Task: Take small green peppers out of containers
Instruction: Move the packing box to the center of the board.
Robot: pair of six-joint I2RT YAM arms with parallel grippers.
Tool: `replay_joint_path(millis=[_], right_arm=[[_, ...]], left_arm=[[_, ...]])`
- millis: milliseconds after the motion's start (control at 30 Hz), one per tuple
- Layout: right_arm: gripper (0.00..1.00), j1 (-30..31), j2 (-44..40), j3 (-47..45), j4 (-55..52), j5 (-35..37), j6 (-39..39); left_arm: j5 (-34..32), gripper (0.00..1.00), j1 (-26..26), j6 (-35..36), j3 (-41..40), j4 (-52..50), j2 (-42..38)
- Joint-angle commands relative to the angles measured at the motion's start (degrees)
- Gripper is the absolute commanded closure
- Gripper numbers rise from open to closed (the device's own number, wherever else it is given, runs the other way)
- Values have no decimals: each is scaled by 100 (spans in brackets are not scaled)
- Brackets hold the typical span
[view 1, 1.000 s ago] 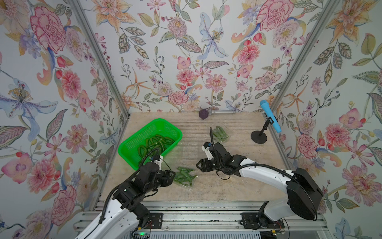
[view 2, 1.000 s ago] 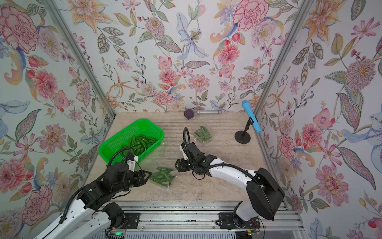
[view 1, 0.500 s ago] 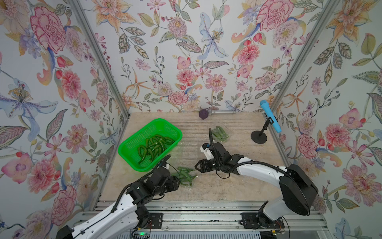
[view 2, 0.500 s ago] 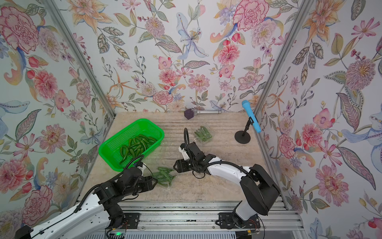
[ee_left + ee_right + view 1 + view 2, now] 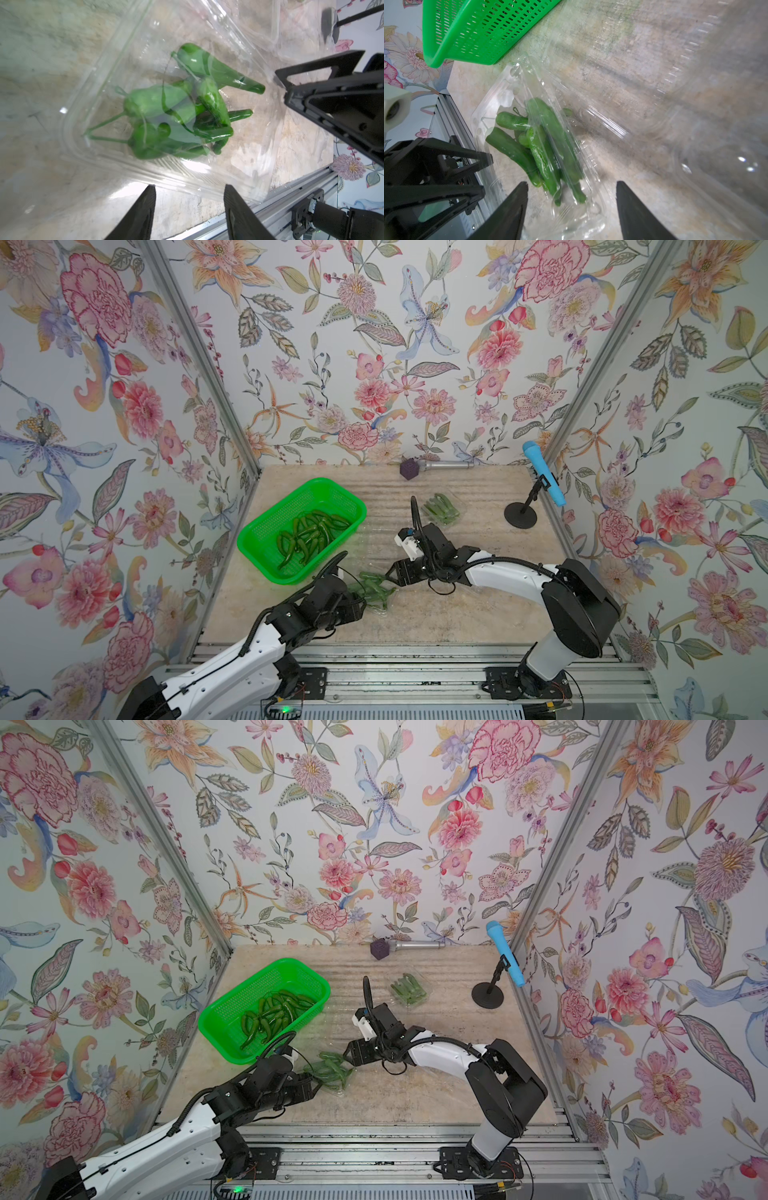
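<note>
Left wrist view, closest in: the left gripper [image 5: 190, 187] has its two black fingers spread apart at the rim of a clear thin-plastic clamshell container [image 5: 187, 170], with nothing pinched between them. Inside lie about six small green peppers [image 5: 170, 112], slim and glossy. They are piled across one another, so an exact count is not possible.

The right wrist view shows the same container from its opposite end. The right gripper [image 5: 572, 184] stands wide too, one finger to either side of the container's end, gripping nothing that I can see.

In both top views, two white-and-black arms reach in from the near edge of one beige stone-look table [image 5: 436, 626] and meet at this container. Just beyond, on the left arm's side, sits one bright green perforated plastic basket [image 5: 257, 539] holding roughly a dozen more peppers.

An empty-looking clear box [image 5: 365, 537] lies just beside the basket, and another clear box [image 5: 478, 592] shows faintly under the right arm. Farther back, a fourth clear box [image 5: 441, 509] holds about five peppers.

One blue microphone on a black stand [image 5: 540, 475] stands by the right wall. One silver microphone with a purple cube head [image 5: 432, 465] lies along the back wall.
</note>
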Motion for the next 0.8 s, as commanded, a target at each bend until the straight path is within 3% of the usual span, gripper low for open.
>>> replay_joint_path(millis=[0, 167, 333, 600, 767], right_arm=[[31, 62, 36, 17, 116, -27, -53], [32, 93, -203, -432, 328, 34, 142], [32, 101, -394, -766, 511, 146, 314], [30, -128, -539, -508, 433, -53, 289], [30, -236, -485, -100, 196, 175, -17]], left_arm=[[-2, 45, 408, 274, -5, 118, 156], [172, 46, 880, 783, 253, 465, 909], [36, 47, 928, 962, 661, 482, 1573], [-193, 47, 1042, 885, 714, 357, 1363], [-289, 47, 1112, 873, 673, 59, 1157]])
